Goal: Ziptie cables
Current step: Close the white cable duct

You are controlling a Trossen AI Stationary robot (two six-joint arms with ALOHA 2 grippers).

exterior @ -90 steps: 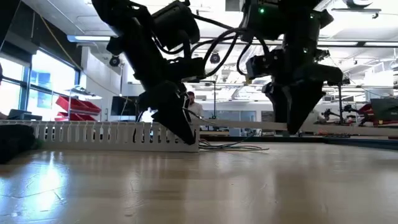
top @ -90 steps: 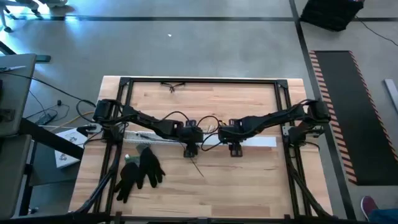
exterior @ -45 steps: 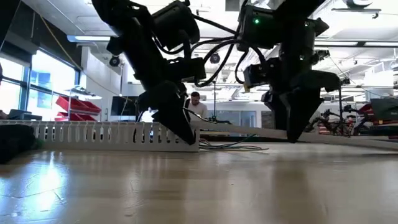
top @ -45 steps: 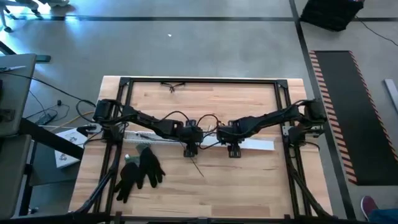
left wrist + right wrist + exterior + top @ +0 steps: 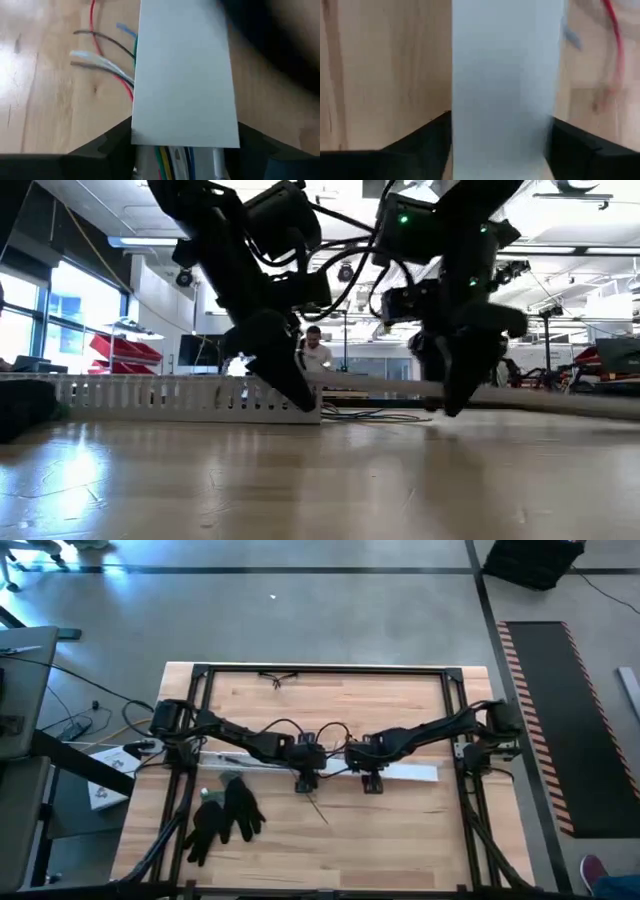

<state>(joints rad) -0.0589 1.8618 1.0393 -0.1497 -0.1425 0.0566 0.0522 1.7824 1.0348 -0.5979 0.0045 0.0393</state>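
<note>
wooden table (image 5: pixel 390 830), white slotted channel (image 5: pixel 150 395) across its middle. flat white cover strip (image 5: pixel 405 772) clamped by right gripper (image 5: pixel 372 783) just right of the channel's end; left gripper (image 5: pixel 305 783) at that end, grip unclear. cables (image 5: pixel 102 62) spill beside the strip. black gloves (image 5: pixel 225 815) nearer the table's front-left.

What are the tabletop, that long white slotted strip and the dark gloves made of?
The tabletop looks like pale wood, with visible grain, board seams and a soft sheen. The slotted channel seems to be white moulded plastic, judging by its even comb-like slots. The flat cover strip looks like matte grey-white plastic. The black gloves lie limp, likely fabric or rubber; I cannot tell which.
</note>
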